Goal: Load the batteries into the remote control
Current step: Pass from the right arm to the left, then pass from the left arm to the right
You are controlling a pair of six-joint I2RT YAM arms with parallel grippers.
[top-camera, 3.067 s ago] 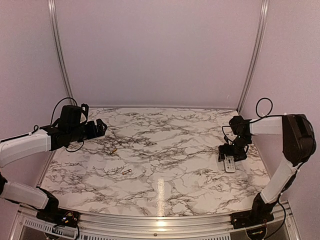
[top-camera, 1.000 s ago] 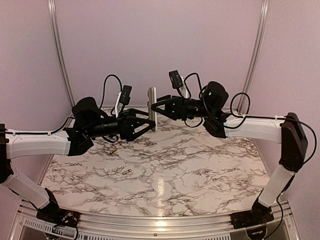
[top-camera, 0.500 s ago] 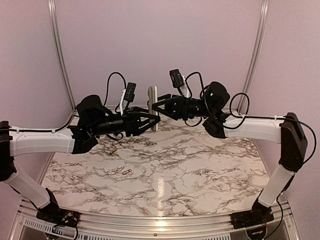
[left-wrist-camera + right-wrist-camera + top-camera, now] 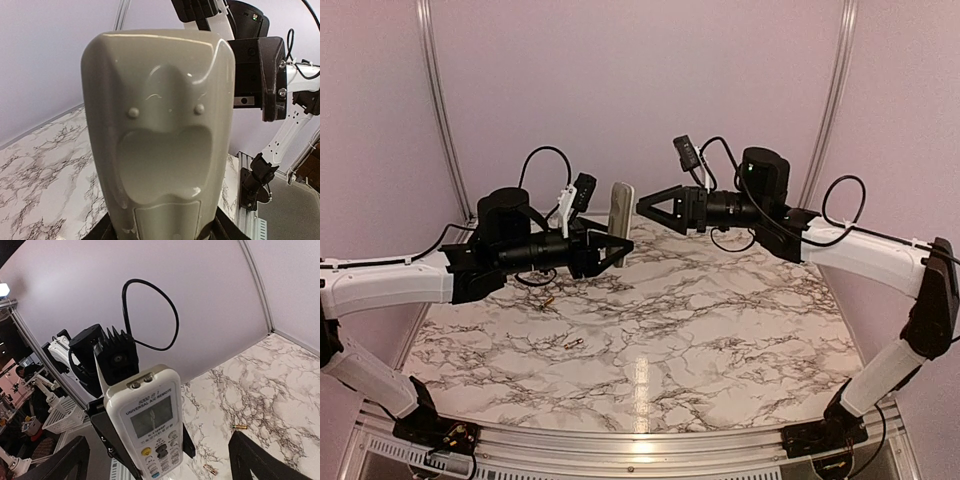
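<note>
My left gripper is shut on the lower end of the remote control and holds it upright above the back of the table. In the left wrist view its greyish-tan back fills the frame between my fingers. In the right wrist view its white face with display and buttons points at my right gripper. That gripper stands open, just right of the remote and apart from it. Two batteries lie on the marble table, seen also in the right wrist view.
The marble table has metal rails along its front and purple walls behind and at both sides. Both arms reach in over the back half and meet near the middle.
My right gripper has let go of the remote control and pulled back to the right. The left gripper has shut on the remote and now holds it alone, slightly tilted.
</note>
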